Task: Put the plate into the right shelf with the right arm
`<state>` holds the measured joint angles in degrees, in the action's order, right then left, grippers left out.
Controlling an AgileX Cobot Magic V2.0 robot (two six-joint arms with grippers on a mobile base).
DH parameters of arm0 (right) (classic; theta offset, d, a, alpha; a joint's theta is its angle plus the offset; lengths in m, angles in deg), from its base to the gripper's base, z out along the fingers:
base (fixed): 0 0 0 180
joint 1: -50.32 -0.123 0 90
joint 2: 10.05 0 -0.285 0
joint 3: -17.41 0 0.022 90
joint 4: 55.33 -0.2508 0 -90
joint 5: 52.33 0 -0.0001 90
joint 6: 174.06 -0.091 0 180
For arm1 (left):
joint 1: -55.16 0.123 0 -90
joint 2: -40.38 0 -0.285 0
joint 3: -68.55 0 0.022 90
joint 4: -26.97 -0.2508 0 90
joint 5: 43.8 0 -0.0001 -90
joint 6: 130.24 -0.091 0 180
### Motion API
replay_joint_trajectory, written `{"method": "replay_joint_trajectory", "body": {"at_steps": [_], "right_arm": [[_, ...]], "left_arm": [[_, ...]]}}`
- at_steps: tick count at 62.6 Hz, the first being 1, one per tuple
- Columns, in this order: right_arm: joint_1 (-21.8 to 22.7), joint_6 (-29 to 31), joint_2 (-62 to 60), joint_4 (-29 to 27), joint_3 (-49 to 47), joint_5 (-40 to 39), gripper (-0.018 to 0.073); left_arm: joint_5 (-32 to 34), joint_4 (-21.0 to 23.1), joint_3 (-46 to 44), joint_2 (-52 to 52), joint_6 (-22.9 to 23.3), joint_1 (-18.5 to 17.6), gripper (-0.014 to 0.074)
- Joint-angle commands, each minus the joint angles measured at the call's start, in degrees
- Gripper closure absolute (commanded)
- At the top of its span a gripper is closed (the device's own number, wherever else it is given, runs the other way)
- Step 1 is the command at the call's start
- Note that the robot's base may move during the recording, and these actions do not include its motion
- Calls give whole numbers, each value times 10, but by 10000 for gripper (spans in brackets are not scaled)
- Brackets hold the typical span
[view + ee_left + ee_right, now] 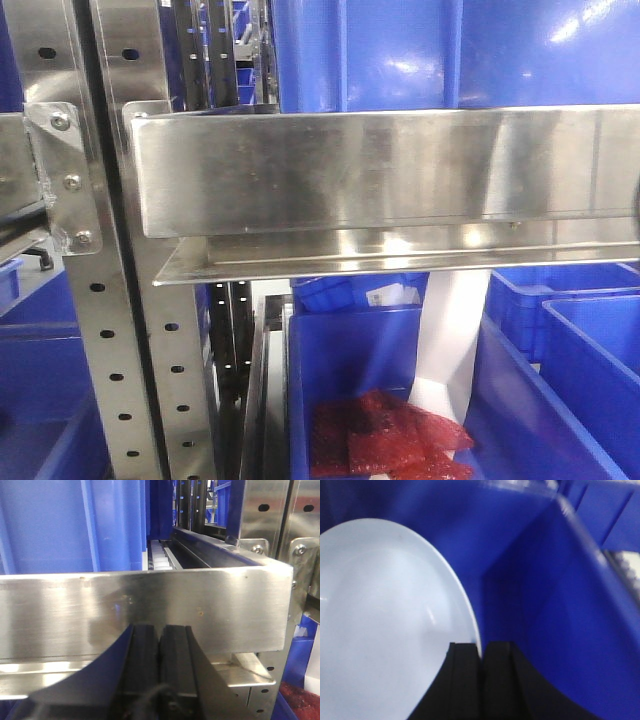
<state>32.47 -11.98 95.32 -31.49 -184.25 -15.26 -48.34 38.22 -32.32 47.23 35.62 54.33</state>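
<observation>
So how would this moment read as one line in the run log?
right gripper: shut on plate | plate: inside blue bin | left gripper: shut, empty, facing shelf rail

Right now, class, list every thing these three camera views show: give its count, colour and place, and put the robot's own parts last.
plate: one, white, inside a blue bin, rim between the right gripper's fingers.
blue bins: several, blue, on the shelf's levels; the exact count cannot be told.
right shelf: one, shiny steel, broad rail across the front view, hole-punched uprights at left.
red bags: a small pile, red, in the lower middle bin.
left gripper: one, black, shut, in front of a steel rail.
right gripper: one, black, shut on the plate's rim.
</observation>
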Motion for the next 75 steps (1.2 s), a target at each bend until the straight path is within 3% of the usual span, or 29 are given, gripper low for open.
{"method": "replay_joint_trajectory", "body": {"at_steps": [1, 8, 15, 20, 37, 44, 50, 54, 75], "right_arm": [[2, -2, -26, 18, -22, -42, 466], [2, -3, -31, 18, -22, -33, 279], [2, -3, -40, 18, -22, -21, 4], [2, -3, -51, 18, -22, -15, -75], [2, -3, -137, -39, -22, 21, 57], [2, 0, -193, -56, -12, 50, 227], [2, 3, -267, -56, 35, 51, 434], [2, 4, -323, -56, 84, 41, 521], [2, 4, -626, -55, 407, -48, 503]], "left_arm": [[45, 1, 5, -6, 1, -3, 643], [45, 1, 5, -6, 1, -3, 643], [45, 1, 5, -6, 1, -3, 643], [45, 1, 5, -6, 1, -3, 643], [45, 1, 5, -6, 1, -3, 643], [45, 1, 5, -6, 1, -3, 643], [45, 1, 5, -6, 1, -3, 643], [45, 1, 5, -6, 1, -3, 643], [45, 1, 5, -6, 1, -3, 643]]}}
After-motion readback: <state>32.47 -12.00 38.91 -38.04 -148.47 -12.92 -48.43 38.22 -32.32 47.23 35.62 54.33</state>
